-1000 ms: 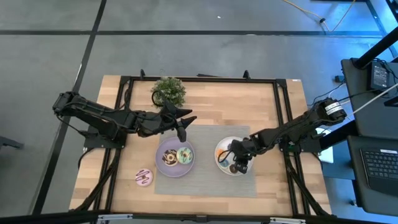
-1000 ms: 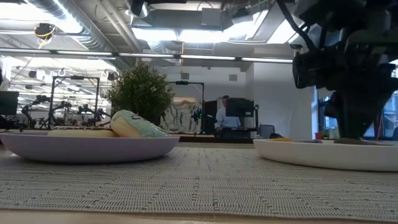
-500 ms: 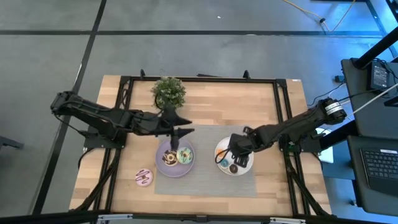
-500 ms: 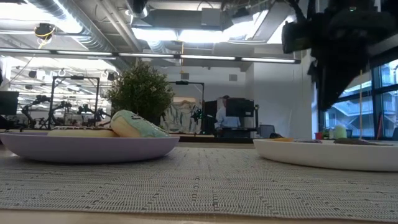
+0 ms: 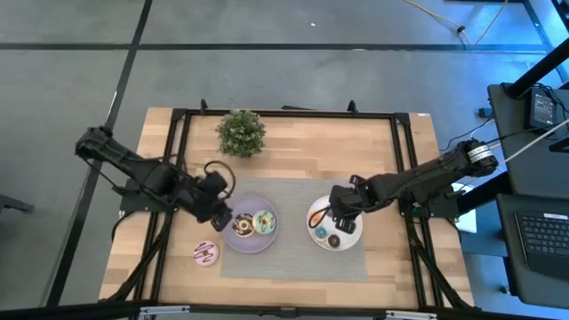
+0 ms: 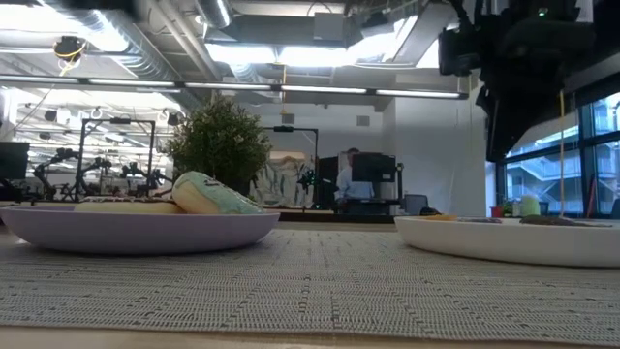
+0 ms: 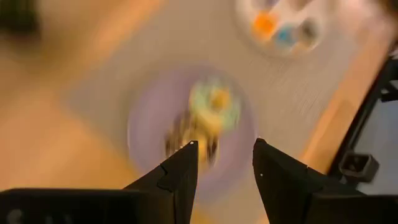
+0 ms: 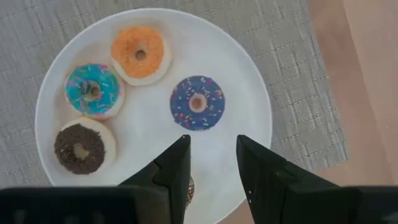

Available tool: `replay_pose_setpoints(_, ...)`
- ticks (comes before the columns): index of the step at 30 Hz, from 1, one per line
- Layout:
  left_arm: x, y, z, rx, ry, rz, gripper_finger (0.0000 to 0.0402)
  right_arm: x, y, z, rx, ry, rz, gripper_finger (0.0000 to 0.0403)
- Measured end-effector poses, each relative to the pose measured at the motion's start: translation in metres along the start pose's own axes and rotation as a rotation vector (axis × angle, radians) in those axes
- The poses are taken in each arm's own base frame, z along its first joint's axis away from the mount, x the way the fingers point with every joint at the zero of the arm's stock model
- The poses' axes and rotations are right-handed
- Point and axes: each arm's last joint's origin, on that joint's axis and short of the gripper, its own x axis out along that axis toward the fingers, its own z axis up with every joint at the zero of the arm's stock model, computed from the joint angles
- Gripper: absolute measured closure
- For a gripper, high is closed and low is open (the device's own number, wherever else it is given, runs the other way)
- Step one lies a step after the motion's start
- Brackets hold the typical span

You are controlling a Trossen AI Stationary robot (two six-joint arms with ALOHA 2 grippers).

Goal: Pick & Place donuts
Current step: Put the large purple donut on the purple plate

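Above the white plate at the mat's 3 o'clock, my right tool hangs spread and empty over five small donuts; the purple donut lies nearest. My left tool, also spread, hangs over the lilac plate, its donuts motion-blurred. A hasty descent could nudge neighbouring rings together.
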Motion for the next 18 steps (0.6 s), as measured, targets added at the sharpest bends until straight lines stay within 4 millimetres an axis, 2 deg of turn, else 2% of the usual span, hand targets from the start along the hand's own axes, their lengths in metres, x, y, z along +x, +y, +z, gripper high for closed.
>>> replay_pose_setpoints(4,0.008,0.008,-0.027,-0.321,0.221,0.131,0.0257,0.001,-0.006,0.004,0.001,-0.002,-0.007,0.0271)
replay_pose_setpoints(7,0.018,0.011,-0.05,-0.455,0.323,0.239,0.0257,0.002,-0.01,0.008,-0.006,-0.011,-0.007,0.0271)
replay_pose_setpoints(12,0.041,0.007,-0.082,-0.52,0.397,0.3,0.0256,0.003,-0.013,0.014,-0.01,-0.038,0.011,0.0271)
replay_pose_setpoints(18,0.059,0.001,-0.109,-0.55,0.467,0.37,0.0256,0.004,-0.014,0.02,-0.012,-0.07,0.049,0.0271)
